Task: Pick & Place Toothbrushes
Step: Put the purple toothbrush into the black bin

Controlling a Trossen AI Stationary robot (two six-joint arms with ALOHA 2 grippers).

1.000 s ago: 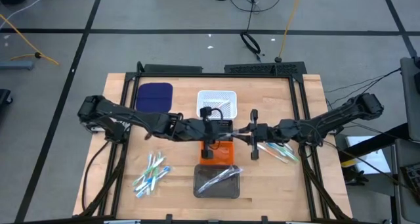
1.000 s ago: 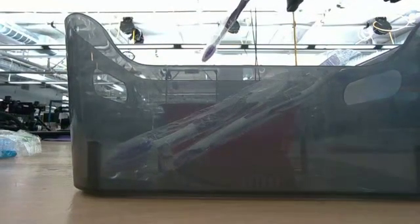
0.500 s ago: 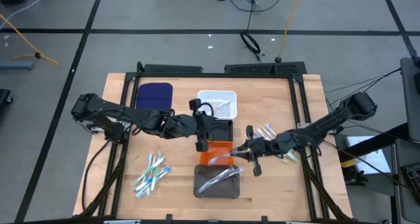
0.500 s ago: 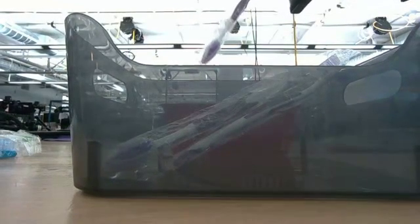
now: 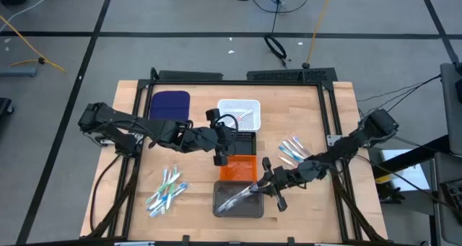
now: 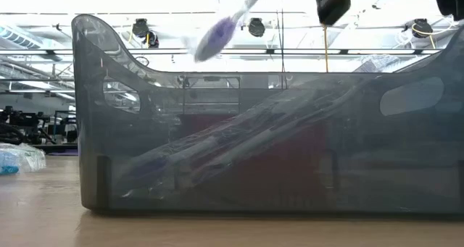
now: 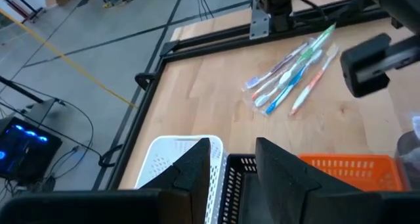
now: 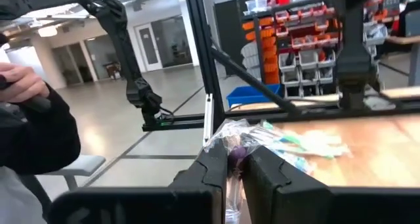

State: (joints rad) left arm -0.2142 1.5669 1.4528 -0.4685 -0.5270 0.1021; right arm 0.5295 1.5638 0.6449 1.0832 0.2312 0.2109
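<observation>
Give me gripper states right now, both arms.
Left gripper: open, empty, over the black tray.
Right gripper: shut on a toothbrush, above the grey tray.

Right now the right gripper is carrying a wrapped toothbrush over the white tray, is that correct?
Not quite: the right gripper holds the wrapped toothbrush over the grey tray, not the white tray, as the high view shows.

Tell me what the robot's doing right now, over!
Right gripper shut on a toothbrush, above the grey tray. Left gripper open, empty, over the black tray. Nothing blocking.
</observation>
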